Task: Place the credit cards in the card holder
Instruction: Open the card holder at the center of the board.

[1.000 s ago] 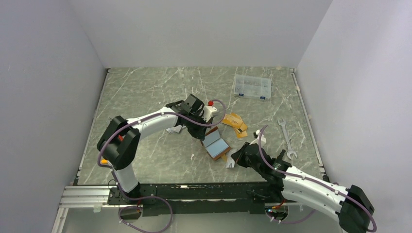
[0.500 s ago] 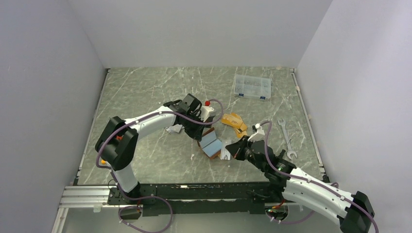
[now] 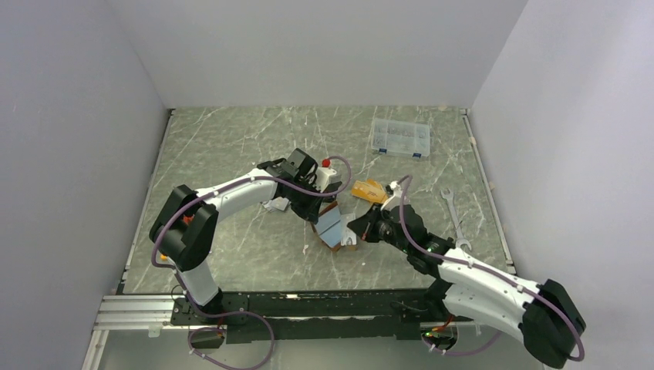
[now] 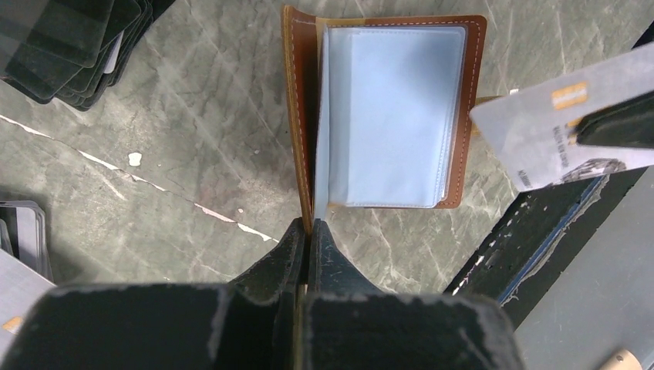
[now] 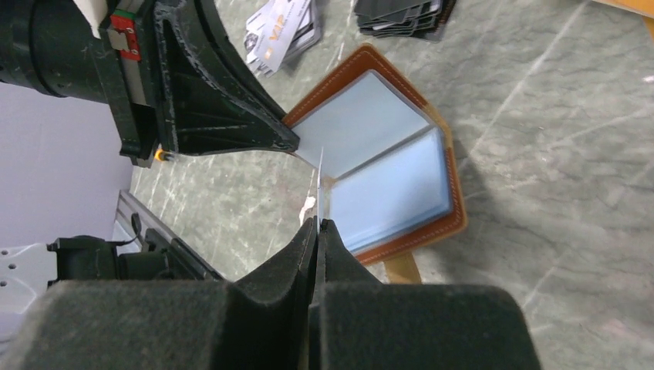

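Gripping silver card beside open card holder

Two white arms, black at joints, trail purple cables (black fingers scuffed grey).

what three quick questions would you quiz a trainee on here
1. True or false: the right end effector holds a silver card.
2. What does the left end effector grip? A the card, B the wallet, C nothing.
3. Is the wallet open or closed?
Key: 1 true; 2 B; 3 open.
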Robot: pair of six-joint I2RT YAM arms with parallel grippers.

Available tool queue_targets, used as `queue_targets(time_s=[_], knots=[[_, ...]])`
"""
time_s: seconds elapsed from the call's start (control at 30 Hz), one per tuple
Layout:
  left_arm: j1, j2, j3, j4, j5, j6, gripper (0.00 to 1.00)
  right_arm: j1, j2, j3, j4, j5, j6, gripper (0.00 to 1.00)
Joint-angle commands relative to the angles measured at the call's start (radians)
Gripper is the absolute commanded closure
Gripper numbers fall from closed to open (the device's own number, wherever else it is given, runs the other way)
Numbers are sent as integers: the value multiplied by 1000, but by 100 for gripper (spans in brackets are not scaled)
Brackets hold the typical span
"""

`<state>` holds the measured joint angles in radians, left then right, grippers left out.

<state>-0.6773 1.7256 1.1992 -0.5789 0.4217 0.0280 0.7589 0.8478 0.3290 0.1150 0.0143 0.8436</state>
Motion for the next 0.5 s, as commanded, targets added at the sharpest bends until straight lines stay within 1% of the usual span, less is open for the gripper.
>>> queue_targets(time_s=[0.0, 0.3, 0.37, 0.47], knots=[[-1, -49, -5, 37, 26, -20, 100, -9, 78, 77, 109, -80, -41, 100], [1, -37, -2, 36, 49, -21, 100, -21, 227, 91, 145, -173, -73, 100], [0, -35, -6, 42, 55, -57, 100, -23, 246, 83, 157, -208, -88, 100], [0, -27, -1, 36, 54, -60, 100, -24, 274, 67, 171, -250, -104, 100]])
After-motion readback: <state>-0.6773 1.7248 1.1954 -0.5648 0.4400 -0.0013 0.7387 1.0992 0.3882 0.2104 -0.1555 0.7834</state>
